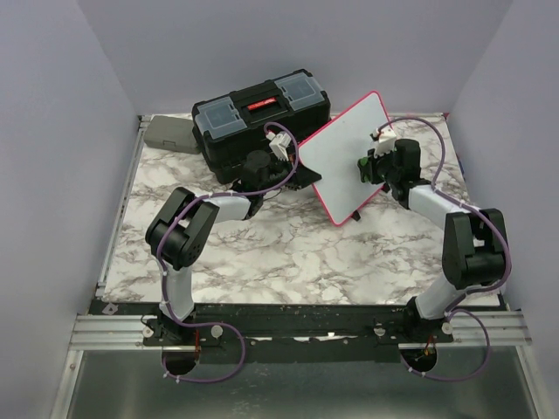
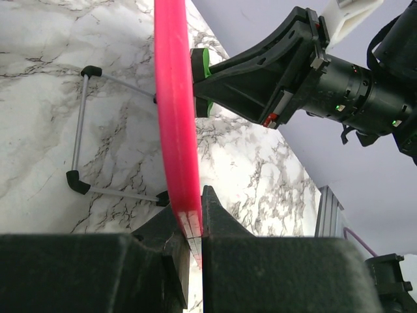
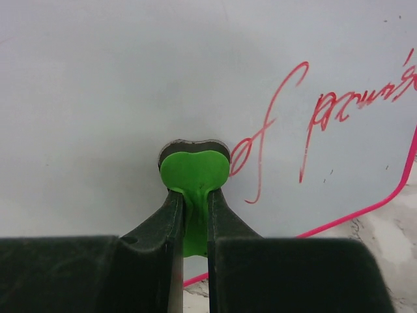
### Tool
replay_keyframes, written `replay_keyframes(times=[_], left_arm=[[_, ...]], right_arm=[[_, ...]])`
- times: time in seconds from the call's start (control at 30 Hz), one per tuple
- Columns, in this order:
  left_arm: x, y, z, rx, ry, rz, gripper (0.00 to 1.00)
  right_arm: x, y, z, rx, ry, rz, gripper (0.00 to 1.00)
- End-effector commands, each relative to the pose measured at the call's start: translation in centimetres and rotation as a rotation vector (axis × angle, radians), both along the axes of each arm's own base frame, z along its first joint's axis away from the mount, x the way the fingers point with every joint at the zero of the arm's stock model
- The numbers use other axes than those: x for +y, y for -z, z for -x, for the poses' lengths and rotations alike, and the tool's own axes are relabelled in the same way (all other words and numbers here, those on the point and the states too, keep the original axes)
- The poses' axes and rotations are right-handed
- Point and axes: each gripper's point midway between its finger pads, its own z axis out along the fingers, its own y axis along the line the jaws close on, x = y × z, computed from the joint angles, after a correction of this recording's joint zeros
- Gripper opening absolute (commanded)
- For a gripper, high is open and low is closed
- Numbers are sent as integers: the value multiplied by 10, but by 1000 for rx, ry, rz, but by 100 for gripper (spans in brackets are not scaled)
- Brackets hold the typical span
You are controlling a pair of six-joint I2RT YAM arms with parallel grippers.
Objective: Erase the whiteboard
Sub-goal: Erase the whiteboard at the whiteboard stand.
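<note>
The whiteboard (image 1: 341, 153) with its pink-red frame stands tilted on the marble table, leaning beside the toolbox. My left gripper (image 1: 288, 161) is shut on the board's left edge; the pink frame (image 2: 176, 117) runs between its jaws. My right gripper (image 1: 371, 164) is shut on a small green heart-shaped eraser (image 3: 194, 173) and presses it against the white surface (image 3: 98, 98). Red handwriting (image 3: 313, 117) shows to the right of the eraser. The board's wire stand with black feet (image 2: 78, 182) shows behind it.
A black toolbox (image 1: 259, 118) with clear lid compartments and a red latch stands at the back centre, behind the board. A grey case (image 1: 170, 133) lies at the back left. The purple booth walls close the table on three sides.
</note>
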Motion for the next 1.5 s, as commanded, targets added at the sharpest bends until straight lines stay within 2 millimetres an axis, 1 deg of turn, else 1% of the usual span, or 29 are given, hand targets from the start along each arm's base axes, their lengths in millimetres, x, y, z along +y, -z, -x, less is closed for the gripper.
replay_keyframes(times=[0.0, 0.03, 0.07, 0.1, 0.17, 0.23, 0.3, 0.37, 0.43, 0.53, 0.6, 0.67, 0.9, 0.97, 1.0, 1.07, 1.1, 1.17, 1.23, 1.3, 1.37, 1.4, 1.47], left_arm=[[-21, -20, 40, -15, 186, 49, 0], [-21, -20, 40, -14, 185, 48, 0], [-21, -20, 39, -15, 185, 48, 0], [-22, -19, 39, -14, 187, 48, 0], [-22, -19, 39, -12, 187, 47, 0], [-22, -19, 39, -13, 186, 47, 0], [-22, -19, 39, -13, 185, 47, 0], [-22, -19, 39, -12, 186, 46, 0], [-22, -19, 39, -11, 187, 46, 0], [-22, -20, 39, -13, 187, 48, 0], [-22, -21, 39, -16, 186, 46, 0], [-21, -20, 39, -17, 187, 43, 0], [-22, -20, 40, -14, 188, 47, 0], [-22, -20, 40, -16, 188, 47, 0], [-22, -19, 40, -15, 188, 47, 0], [-21, -18, 40, -14, 187, 46, 0], [-22, -19, 40, -16, 189, 47, 0], [-22, -18, 39, -14, 187, 46, 0], [-22, -18, 40, -13, 189, 46, 0], [-22, -16, 40, -11, 190, 45, 0], [-22, -16, 39, -10, 188, 46, 0], [-23, -17, 39, -10, 188, 47, 0], [-23, -17, 39, -11, 187, 48, 0]], right_arm=[[-17, 34, 9, 114, 13, 54, 1], [-4, 36, 18, 135, -96, 46, 1], [9, 42, 32, 175, -222, 51, 1], [24, 47, 50, 230, -345, 17, 1], [44, 50, 71, 288, -505, -43, 1], [49, 48, 75, 290, -552, -60, 1], [51, 47, 79, 270, -569, -58, 1], [49, 44, 75, 250, -540, -56, 1], [39, 43, 60, 237, -425, -43, 1], [7, 39, 31, 201, -173, -14, 1], [-9, 37, 19, 168, -58, -8, 1], [-19, 37, 16, 152, -8, 3, 1], [-30, 42, 12, 175, 40, 26, 1], [-30, 45, 13, 193, 32, 31, 1], [-26, 47, 16, 204, -4, 33, 1], [-5, 53, 32, 253, -173, 14, 1], [9, 55, 42, 278, -274, -21, 1], [31, 54, 60, 304, -434, -90, 1], [42, 50, 69, 277, -512, -122, 1], [45, 39, 70, 197, -528, -120, 1], [43, 24, 62, 103, -488, -113, 1], [38, 23, 56, 78, -441, -101, 1], [19, 16, 35, 31, -256, -93, 1]])
